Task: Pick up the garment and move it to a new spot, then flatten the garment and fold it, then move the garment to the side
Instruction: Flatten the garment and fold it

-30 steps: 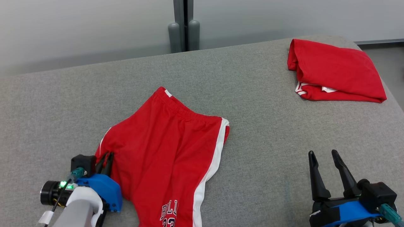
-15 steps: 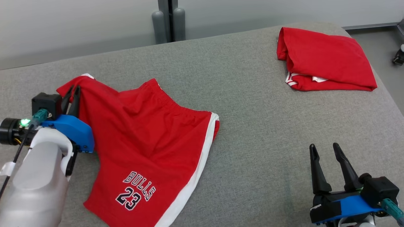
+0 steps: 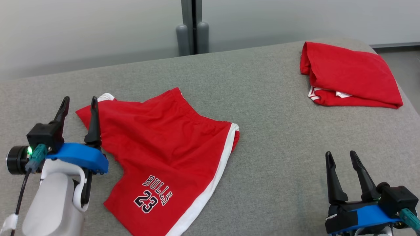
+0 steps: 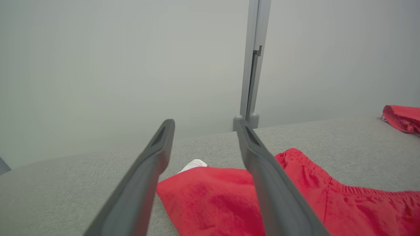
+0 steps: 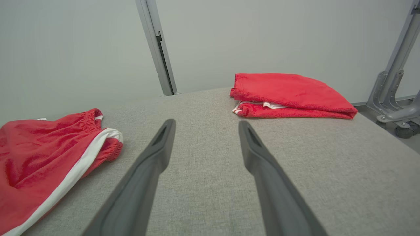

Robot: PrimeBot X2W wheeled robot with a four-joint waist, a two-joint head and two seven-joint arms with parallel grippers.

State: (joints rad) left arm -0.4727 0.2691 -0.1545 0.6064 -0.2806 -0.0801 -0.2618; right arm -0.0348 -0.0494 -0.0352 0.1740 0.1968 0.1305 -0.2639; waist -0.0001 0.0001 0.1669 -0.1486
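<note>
Two pincers are in view over the grey tabletop [image 3: 279,131], and both stand wide with nothing between their fingers.

Item 1, position of garment: the red shorts [image 3: 164,147] lie spread on the tabletop left of centre. The waistband is toward 1 o'clock and the "BULLS 23" print toward 6 o'clock. One leg corner points to 10 o'clock.

Item 2, left pincer [image 3: 80,98]: it sits at 9 o'clock of the shorts, with its inner finger over that leg corner. It is clear of the cloth. Its wrist view shows the corner lying loose below the fingers.

Item 3, right pincer [image 3: 340,153]: it is at 4 o'clock of the shorts, well apart from them.

Item 4: a folded red garment [image 3: 351,75] rests at 2 o'clock, well apart from the shorts.

Assessment: the flattening step appears to be in hand. The shorts are laid out but ripples remain below the waistband, and the two legs are splayed apart.

Requirement for next move: smooth those ripples, then grip two points on one side so the fold carries over evenly. The right pincer would need to come in.
</note>
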